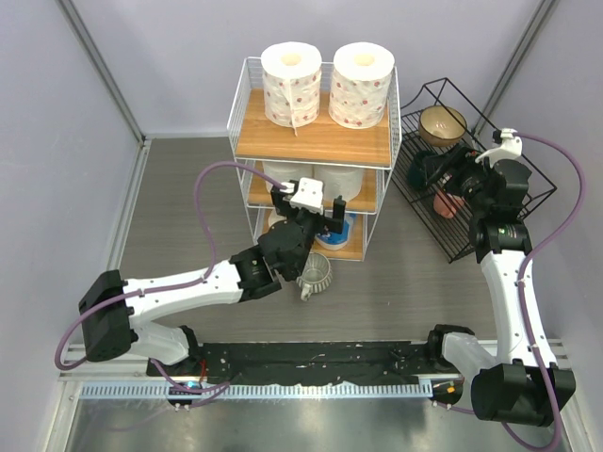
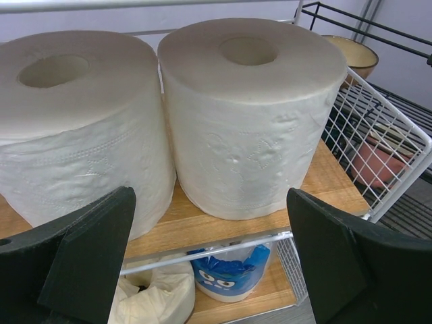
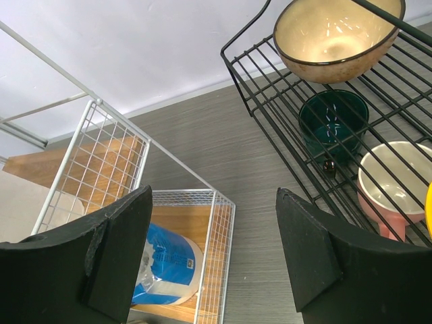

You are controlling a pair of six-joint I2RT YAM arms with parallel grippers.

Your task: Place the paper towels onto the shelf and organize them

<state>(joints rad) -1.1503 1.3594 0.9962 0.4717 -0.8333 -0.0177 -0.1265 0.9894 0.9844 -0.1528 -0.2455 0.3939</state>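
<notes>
The left arm reaches from the near left corner of the surface (image 1: 170,207) toward its middle. The left hand (image 2: 209,202) is wide open, its dark fingers (image 2: 88,256) spread in front of the shelf's middle board with nothing between them.

The shelf (image 1: 311,141) stands at the middle of the surface, close to the far edge, and all six paper towels sit upright on it:
- Top board: two red-dotted rolls, one on the left (image 1: 290,89) and one on the right (image 1: 362,87), side by side.
- Middle board: two plain white rolls, left (image 2: 74,128) and right (image 2: 250,115), touching or nearly so.
- Bottom board: a cream ragged roll (image 2: 158,297) on the left and a blue-wrapped roll (image 2: 226,273) just beside it on the right.

A clear glass mug (image 1: 317,273) sits on the surface just in front of the shelf, beside the left arm's wrist.

The right arm rises from the near right corner. The right hand (image 3: 212,196) is open and empty, hovering between the shelf and a black wire rack (image 3: 270,101) near the far right corner. The rack holds a tan bowl (image 3: 331,34), a dark green cup (image 3: 334,121) and a pink mug (image 3: 395,185).
</notes>
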